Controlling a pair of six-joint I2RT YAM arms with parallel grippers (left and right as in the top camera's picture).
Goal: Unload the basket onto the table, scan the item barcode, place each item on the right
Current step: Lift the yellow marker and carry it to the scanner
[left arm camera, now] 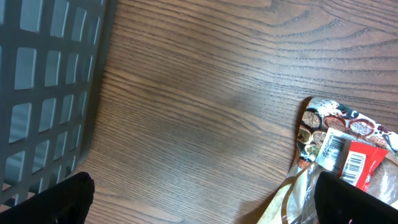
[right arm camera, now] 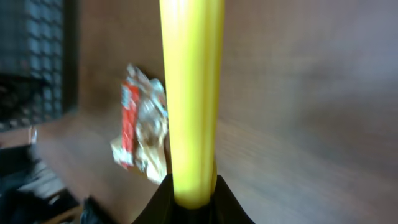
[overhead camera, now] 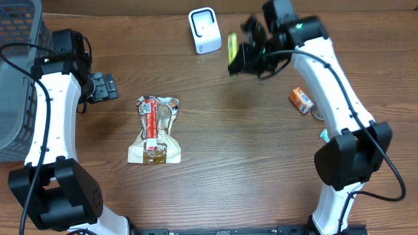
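Note:
A flat yellow item [overhead camera: 232,46] hangs edge-on in the air just right of the white barcode scanner [overhead camera: 204,30] at the back of the table. My right gripper [overhead camera: 236,62] is shut on its lower end. In the right wrist view the yellow item [right arm camera: 191,93] rises as a blurred narrow strip from between the black fingers of the right gripper [right arm camera: 193,199]. My left gripper [overhead camera: 104,87] stands open at the left, high over the wood, with nothing between its fingers. In the left wrist view the left gripper [left arm camera: 205,208] has bare table in its gap.
A clear snack bag with a red label [overhead camera: 155,130] lies left of centre, beside the left gripper's right finger [left arm camera: 357,202]. A small orange box [overhead camera: 302,100] lies at the right. A grey mesh basket [overhead camera: 16,78] stands at the left edge.

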